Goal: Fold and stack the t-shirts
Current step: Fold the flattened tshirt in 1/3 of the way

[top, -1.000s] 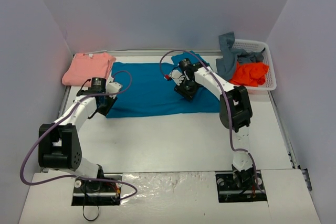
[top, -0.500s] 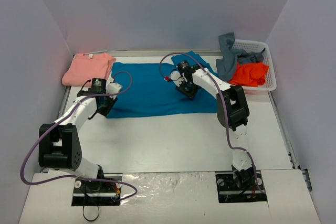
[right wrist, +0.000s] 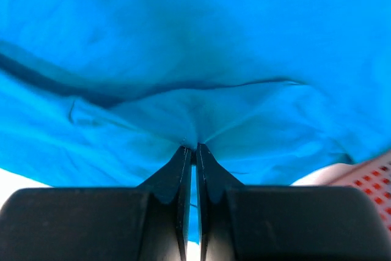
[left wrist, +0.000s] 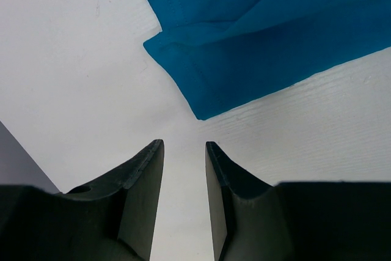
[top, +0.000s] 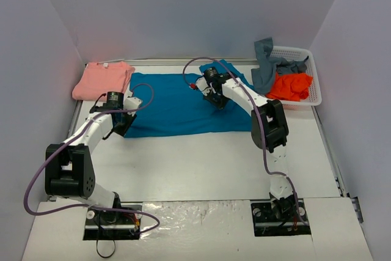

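Observation:
A teal-blue t-shirt [top: 174,105] lies spread across the far half of the table. My right gripper [top: 215,98] sits on its upper right part, shut on a pinched fold of the teal cloth [right wrist: 194,128], which puckers at the fingertips. My left gripper [top: 121,124] hovers open just off the shirt's near left corner [left wrist: 201,109], with bare table between its fingers. A salmon-pink t-shirt [top: 102,79] lies folded at the far left. An orange t-shirt [top: 291,85] and a grey-blue t-shirt [top: 267,68] sit in the basket.
The white lattice basket [top: 313,77] stands at the far right against the wall; its edge [right wrist: 366,178] shows in the right wrist view. Walls close in the left, back and right sides.
My right gripper has moved toward the far side of the teal shirt and closed on a fold of it. The left arm has stayed still.

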Action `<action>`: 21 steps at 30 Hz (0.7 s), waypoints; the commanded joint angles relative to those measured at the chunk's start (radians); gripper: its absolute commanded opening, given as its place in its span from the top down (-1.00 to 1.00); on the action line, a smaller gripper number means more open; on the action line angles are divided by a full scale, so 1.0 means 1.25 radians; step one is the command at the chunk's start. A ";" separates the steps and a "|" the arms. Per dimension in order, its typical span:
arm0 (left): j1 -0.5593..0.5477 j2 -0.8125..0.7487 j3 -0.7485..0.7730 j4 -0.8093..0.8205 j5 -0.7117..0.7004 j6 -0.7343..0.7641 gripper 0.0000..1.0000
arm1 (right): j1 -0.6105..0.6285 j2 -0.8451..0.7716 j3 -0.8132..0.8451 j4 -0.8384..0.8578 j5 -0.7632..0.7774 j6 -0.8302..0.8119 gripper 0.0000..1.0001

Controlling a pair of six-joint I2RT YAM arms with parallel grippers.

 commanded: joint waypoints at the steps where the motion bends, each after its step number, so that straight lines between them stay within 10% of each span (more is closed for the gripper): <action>1: 0.005 -0.008 0.002 -0.002 0.003 -0.009 0.35 | 0.006 0.021 0.053 -0.002 0.051 0.019 1.00; 11: 0.005 -0.008 0.001 -0.008 0.003 -0.007 0.35 | 0.020 0.079 0.095 0.004 0.053 0.017 1.00; 21: 0.004 -0.013 -0.009 -0.005 -0.009 0.009 0.35 | 0.028 -0.019 0.041 0.051 0.071 0.026 0.38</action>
